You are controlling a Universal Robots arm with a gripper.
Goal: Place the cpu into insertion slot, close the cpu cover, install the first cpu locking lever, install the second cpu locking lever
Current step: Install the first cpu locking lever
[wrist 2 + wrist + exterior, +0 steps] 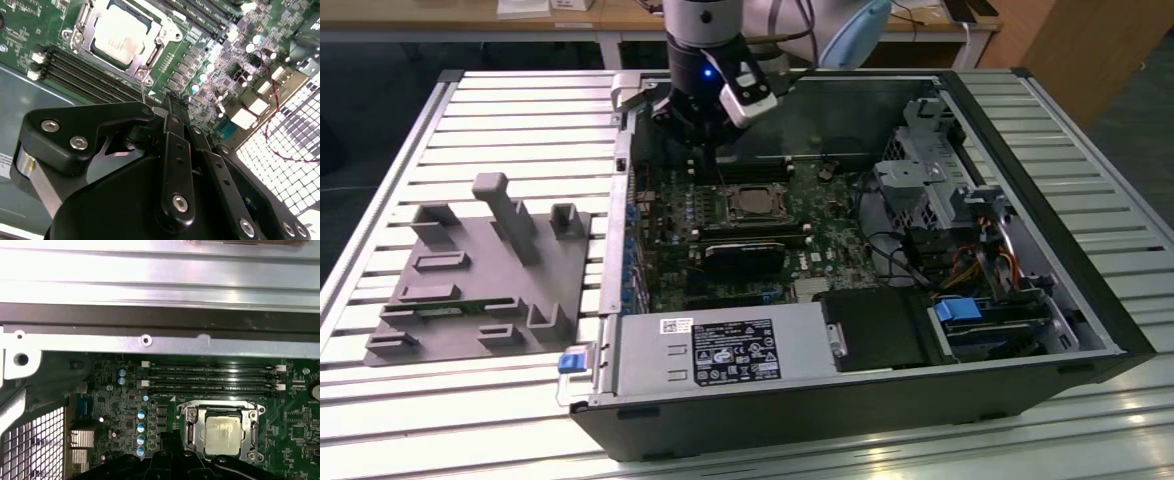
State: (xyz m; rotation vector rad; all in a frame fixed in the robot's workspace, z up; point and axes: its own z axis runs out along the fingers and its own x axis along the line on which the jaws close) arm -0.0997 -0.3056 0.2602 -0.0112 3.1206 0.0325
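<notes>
The gripper [704,168], clenched empty, hangs at 10 o'clock of the insertion slot [727,206] because the cpu [223,434] already sits beneath the cpu cover [191,430]

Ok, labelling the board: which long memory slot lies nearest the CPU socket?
The end memory slot, directly beside the insertion slot; the others lie beyond it, toward the case wall.

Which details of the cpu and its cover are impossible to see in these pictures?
Exterior view: the cpu and cpu cover are too small to tell whether the cover is latched.
First wrist view: the gripper hides one edge of the cpu cover.
Second wrist view: the picture's edge cuts off one corner of the cpu cover.
</notes>
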